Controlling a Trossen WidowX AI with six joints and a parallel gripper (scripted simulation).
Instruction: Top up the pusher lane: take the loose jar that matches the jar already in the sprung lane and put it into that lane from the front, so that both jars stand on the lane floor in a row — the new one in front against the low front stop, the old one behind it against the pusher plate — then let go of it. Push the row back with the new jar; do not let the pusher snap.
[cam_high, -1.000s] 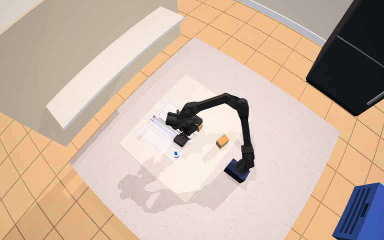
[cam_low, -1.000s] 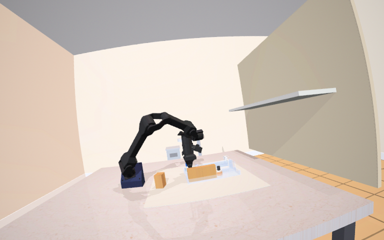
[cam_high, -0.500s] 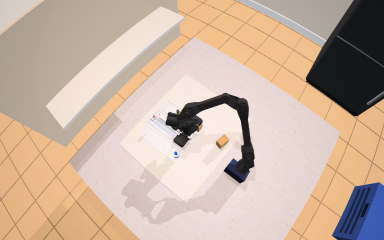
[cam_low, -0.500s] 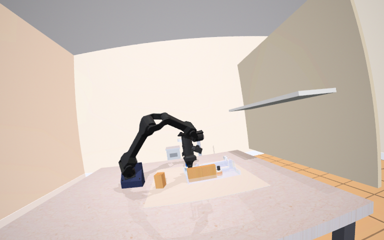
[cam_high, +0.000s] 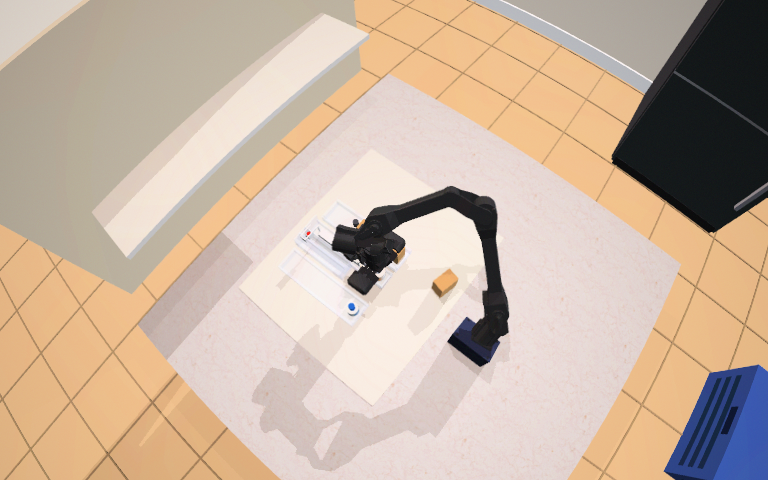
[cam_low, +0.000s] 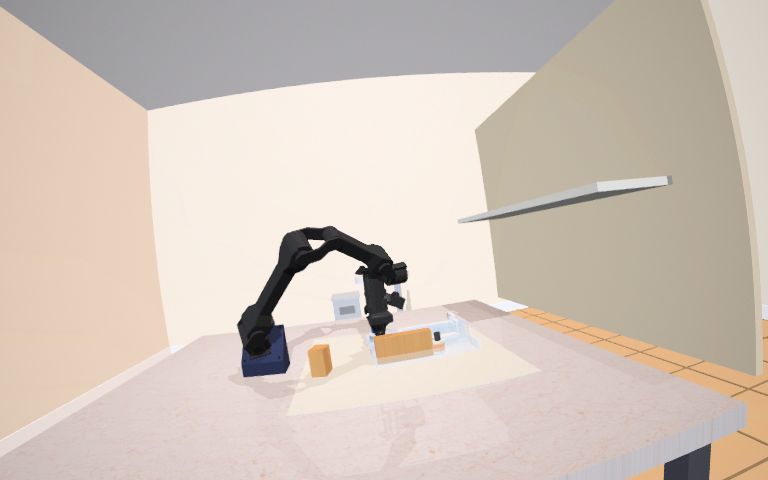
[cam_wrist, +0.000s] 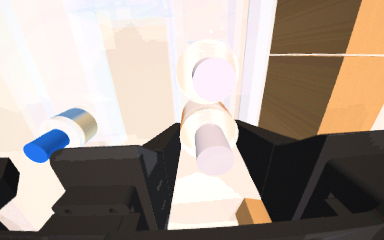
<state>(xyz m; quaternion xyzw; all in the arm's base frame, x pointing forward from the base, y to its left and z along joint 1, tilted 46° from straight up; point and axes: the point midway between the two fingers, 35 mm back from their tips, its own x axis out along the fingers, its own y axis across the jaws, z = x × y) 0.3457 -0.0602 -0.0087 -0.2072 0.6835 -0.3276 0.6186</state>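
Top: black arm (cam_high: 491, 249) reaches over clear lane tray (cam_high: 291, 270) (cam_low: 474, 343) on a cream mat (cam_high: 368, 362) (cam_low: 334, 399); gripper parts cover the middle of the tray, fingertips not visible here; blue-capped jar (cam_high: 352, 308) (cam_wrist: 62, 132) stands in an outer lane; red-topped item (cam_high: 307, 233) at the far end, too small to tell more; orange block (cam_high: 445, 283) (cam_low: 320, 360) on the mat, near the navy base (cam_high: 461, 333) (cam_low: 265, 365).

Exterior: gripper (cam_low: 380, 331) points down into the tray, fingertips partly hidden behind long wooden block (cam_low: 403, 344); dark-capped jar (cam_low: 436, 339) just beside that block's end; small orange block upright, apart from the tray.

Wrist: gripper (cam_wrist: 206, 126) clenched on the near pale-capped jar (cam_wrist: 209, 136); that jar sits between the fingers, directly in front of a second pale-capped jar (cam_wrist: 208, 72), both in one lane, caps alike; can't tell if the held jar touches the lane floor or front stop; blue-capped jar well to the left of the pair in view; wooden block along the right side.
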